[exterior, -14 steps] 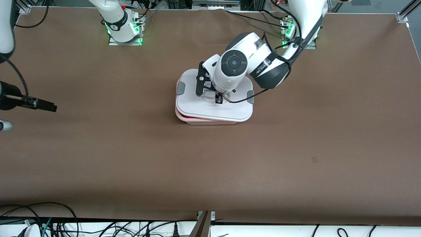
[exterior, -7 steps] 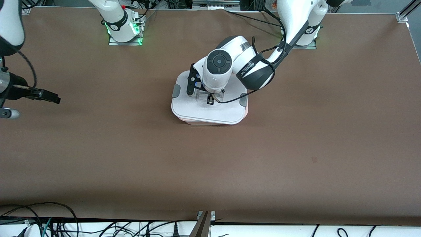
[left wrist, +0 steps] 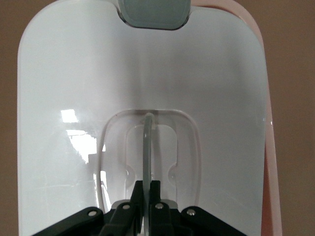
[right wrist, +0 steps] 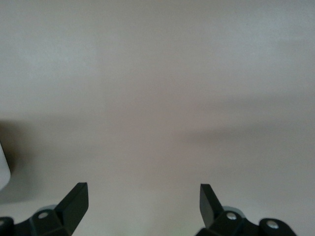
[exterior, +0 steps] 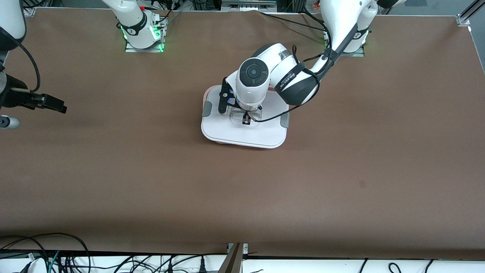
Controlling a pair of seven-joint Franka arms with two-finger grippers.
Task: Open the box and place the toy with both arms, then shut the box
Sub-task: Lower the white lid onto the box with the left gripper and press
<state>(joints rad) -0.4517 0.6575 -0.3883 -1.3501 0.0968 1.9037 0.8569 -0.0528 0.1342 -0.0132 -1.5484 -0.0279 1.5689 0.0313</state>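
The box (exterior: 227, 143) sits mid-table with its white lid (exterior: 246, 134) lying over it; only a thin pink edge of the tub shows under the lid. My left gripper (exterior: 246, 119) is shut on the lid's clear centre handle (left wrist: 147, 142). In the left wrist view the lid (left wrist: 74, 98), one grey clip (left wrist: 154, 12) and a strip of the pink tub rim (left wrist: 272, 147) show, with my left gripper (left wrist: 149, 183) pinching the thin handle rib. My right gripper (exterior: 57, 104) is open and empty over bare table at the right arm's end; it also shows in the right wrist view (right wrist: 143, 189). The toy is hidden.
Grey clips (exterior: 207, 109) stick out at both short ends of the lid. The brown table (exterior: 341, 170) spreads around the box. Cables lie along the edge nearest the front camera (exterior: 57, 258).
My left gripper has shifted the lid from an offset position, where more of the pink tub showed, to lie over the tub but slightly towards the front camera. My right gripper has drifted slightly away from the front camera.
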